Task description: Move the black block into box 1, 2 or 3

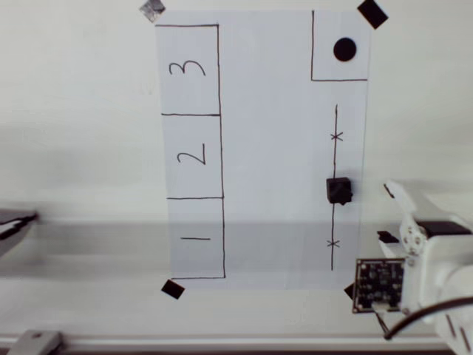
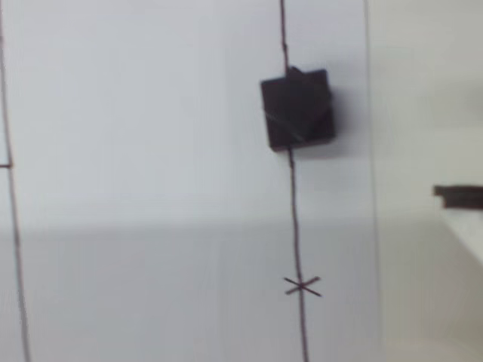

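The black block (image 1: 339,190) is a small matte cube on the white paper, sitting on the drawn vertical line between its two cross marks. In the wrist view the black block (image 2: 298,109) lies upper centre on that line. Box 1 (image 1: 196,238), box 2 (image 1: 194,155) and box 3 (image 1: 188,70) are stacked along the paper's left side, far from the block. My white gripper (image 1: 388,214) hovers just right of the paper's edge, below and to the right of the block, open with nothing between its fingers. One dark fingertip (image 2: 459,196) shows at the wrist view's right edge.
A drawn square with a flat black dot (image 1: 344,49) fills the paper's top right corner. Black tape squares (image 1: 172,289) pin the paper's corners. A bare circuit board (image 1: 379,285) hangs on my arm at the lower right. A rail runs along the table's bottom edge (image 1: 222,344).
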Tool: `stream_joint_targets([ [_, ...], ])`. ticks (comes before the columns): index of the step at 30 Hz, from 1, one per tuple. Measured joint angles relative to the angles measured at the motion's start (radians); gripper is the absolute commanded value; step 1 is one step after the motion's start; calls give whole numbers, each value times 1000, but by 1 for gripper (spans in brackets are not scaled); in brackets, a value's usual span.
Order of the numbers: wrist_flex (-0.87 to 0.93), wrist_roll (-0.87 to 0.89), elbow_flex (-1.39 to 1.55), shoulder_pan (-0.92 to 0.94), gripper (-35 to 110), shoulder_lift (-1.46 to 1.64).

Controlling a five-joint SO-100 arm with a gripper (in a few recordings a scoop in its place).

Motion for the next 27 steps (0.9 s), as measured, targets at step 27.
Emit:
stream_joint_targets([
  [27, -104, -52, -183, 37, 27, -344],
])
